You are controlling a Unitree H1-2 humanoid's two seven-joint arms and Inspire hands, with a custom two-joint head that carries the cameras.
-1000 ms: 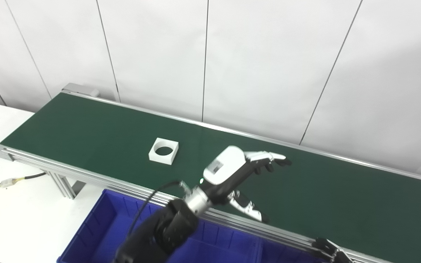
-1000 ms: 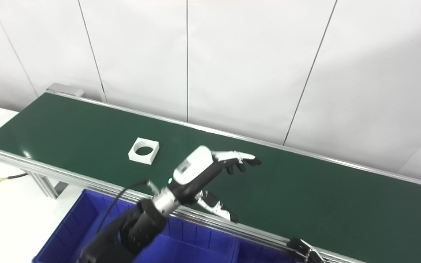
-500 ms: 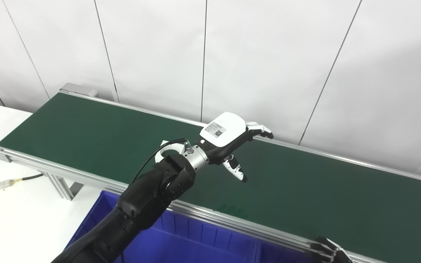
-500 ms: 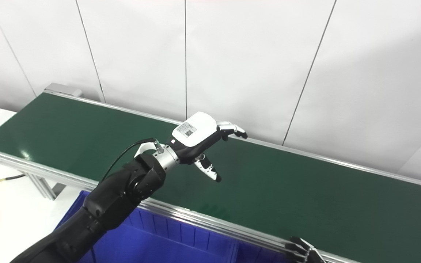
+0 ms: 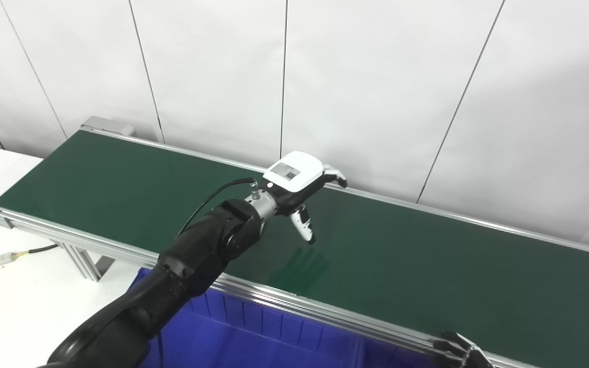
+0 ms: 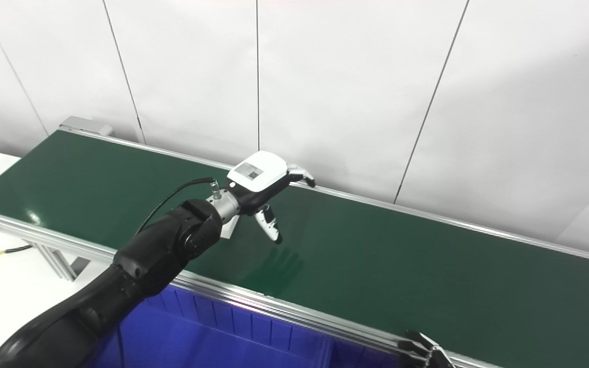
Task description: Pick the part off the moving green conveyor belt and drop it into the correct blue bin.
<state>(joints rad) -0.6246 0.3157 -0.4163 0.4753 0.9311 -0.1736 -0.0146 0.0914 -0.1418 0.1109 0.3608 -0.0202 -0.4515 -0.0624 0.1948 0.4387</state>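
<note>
Left robot hand point(image 6: 261, 185) has swung across from the belt's near rail to hover over mid conveyor belt point(image 6: 427, 271), fingers spread, empty. White square part with round hole point(image 6: 229, 226) has ridden along; now mostly hidden behind that wrist. Grasp imminent. Right robot hand point(image 5: 460, 350) waits at near rail, fingers apart. Blue bin point(image 5: 274, 340) below rail.

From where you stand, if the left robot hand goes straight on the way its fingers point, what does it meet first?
Probably the silver far rail of the green conveyor belt, then the white panelled wall. The left robot hand is open, reaching across the belt; depth is unclear.
</note>
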